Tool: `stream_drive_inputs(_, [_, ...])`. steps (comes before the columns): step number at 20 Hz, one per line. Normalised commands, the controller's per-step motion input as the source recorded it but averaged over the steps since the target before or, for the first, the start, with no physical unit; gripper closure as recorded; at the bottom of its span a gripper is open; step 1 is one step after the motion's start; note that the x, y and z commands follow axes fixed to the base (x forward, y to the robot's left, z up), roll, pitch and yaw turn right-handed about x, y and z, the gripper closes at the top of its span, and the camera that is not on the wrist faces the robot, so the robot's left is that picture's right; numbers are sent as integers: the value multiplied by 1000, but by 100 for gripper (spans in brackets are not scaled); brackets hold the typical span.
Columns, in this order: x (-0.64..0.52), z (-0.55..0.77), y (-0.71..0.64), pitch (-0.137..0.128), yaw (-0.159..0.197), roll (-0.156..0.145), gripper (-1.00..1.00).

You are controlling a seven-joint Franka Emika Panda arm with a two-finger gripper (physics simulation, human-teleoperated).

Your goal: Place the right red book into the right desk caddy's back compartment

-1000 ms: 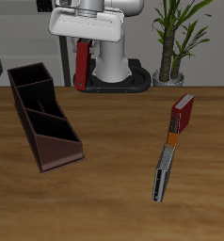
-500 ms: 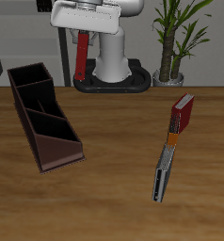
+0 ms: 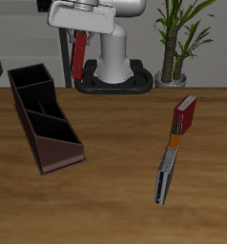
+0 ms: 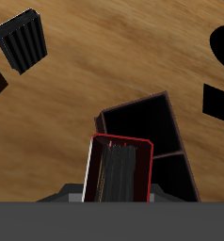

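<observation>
1. Right now the right red book (image 3: pixel 79 55) hangs upright and slightly tilted in the air, pinched by my pincer (image 3: pixel 84 29), above and behind the right desk caddy (image 3: pixel 44 116).
2. From the wrist view, the book (image 4: pixel 118 169) sits over the caddy's tall end, with the low front compartment (image 4: pixel 142 122) open just beyond it.
3. I judge the step is lining up: I would centre the book's lower edge over the back section, square it to the walls, then descend slowly.
4. Farther off on the tabletop (image 3: pixel 115 181) lie a brighter red book (image 3: pixel 185 116) and a grey-black book (image 3: pixel 164 173).
5. My fingertips are hidden behind the book, so grip depth is unclear.
</observation>
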Motion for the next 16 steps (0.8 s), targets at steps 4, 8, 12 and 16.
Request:
stream_drive_inputs(4, [-128, -33, -61, 13, 83, -25, 100])
stream_drive_inputs(8, [-123, 24, -79, -3, 92, -45, 100])
stream_drive_inputs(12, [-136, -35, -74, -4, 106, -33, 100])
stream_drive_inputs(16, [-165, 40, -144, -30, 96, -44, 100])
